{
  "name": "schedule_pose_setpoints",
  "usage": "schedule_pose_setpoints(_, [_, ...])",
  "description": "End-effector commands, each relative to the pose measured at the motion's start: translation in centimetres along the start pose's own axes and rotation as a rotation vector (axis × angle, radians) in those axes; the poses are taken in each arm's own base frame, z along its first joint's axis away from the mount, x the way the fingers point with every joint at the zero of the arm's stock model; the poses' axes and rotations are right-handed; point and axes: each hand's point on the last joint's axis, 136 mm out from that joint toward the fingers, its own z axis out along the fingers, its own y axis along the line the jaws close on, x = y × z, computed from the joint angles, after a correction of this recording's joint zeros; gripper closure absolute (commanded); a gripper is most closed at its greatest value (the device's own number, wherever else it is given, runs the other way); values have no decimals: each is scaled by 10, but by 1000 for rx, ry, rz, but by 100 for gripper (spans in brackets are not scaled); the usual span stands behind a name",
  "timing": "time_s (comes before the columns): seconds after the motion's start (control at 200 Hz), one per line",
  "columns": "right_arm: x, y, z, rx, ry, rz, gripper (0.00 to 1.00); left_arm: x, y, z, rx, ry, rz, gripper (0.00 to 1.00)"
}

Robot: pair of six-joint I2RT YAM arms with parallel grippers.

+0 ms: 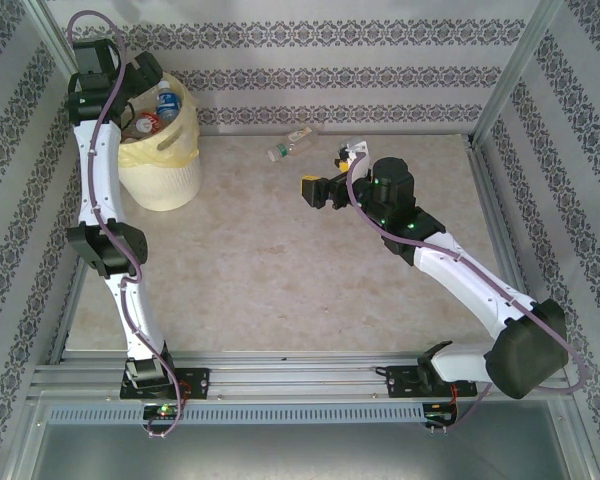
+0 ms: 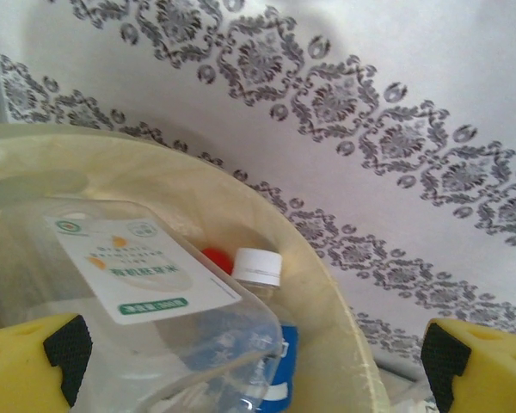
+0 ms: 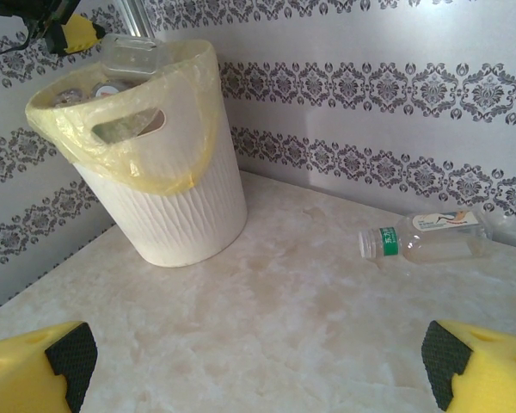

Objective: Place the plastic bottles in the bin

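Holding left gripper (image 2: 254, 357) spread wide above the bin (image 3: 189, 206); best aiming right gripper (image 3: 254, 357), also spread, squarely across the middle of the lying bottle (image 3: 430, 238).

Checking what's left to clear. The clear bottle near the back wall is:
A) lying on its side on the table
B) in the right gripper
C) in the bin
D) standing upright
A: the bottle lies on its side on the table, apart from the bin and the open right gripper.
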Motion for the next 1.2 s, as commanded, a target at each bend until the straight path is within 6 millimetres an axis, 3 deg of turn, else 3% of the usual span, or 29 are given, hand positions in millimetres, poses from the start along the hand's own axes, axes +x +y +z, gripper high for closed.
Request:
schedule_pose_setpoints(0.0, [-12, 5, -2, 1, -28, -15, 2, -9, -18, -1, 95, -25, -12, 0])
schedule_pose_setpoints(0.12, [-10, 4, -2, 7, -24, -13, 2, 9, -11, 22, 102, 27, -38, 0])
schedule_pose_setpoints(0.255, [-9, 3, -2, 15, -22, -12, 2, 43, 18, 40, -21, 123, -97, 0])
schedule_pose_setpoints(0.4, [-7, 2, -1, 16, -18, -11, 2, 50, 54, 28, -223, 124, -126, 0])
schedule_pose_setpoints(0.535, [-7, 2, 1, 17, -16, -6, 2, 39, 59, 11, -267, 98, -128, 0])
schedule_pose_setpoints(0.6, [-7, -7, 2, 60, -21, 19, 2, 29, 43, 3, -196, 83, -113, 0])
schedule_pose_setpoints(0.724, [-7, -30, 4, 154, -32, 102, 2, 9, -10, -22, 28, 61, -61, 0])
schedule_pose_setpoints(0.864, [-3, -56, 7, 224, -56, 245, 2, 6, -59, -58, 133, 38, 67, 0])
schedule_pose_setpoints(1.094, [12, -95, 10, 343, -50, 407, 2, 38, -129, -89, 291, 34, 227, 0])
schedule_pose_setpoints(1.199, [22, -113, 9, 412, -28, 453, 2, 66, -160, -92, 374, 63, 290, 0])
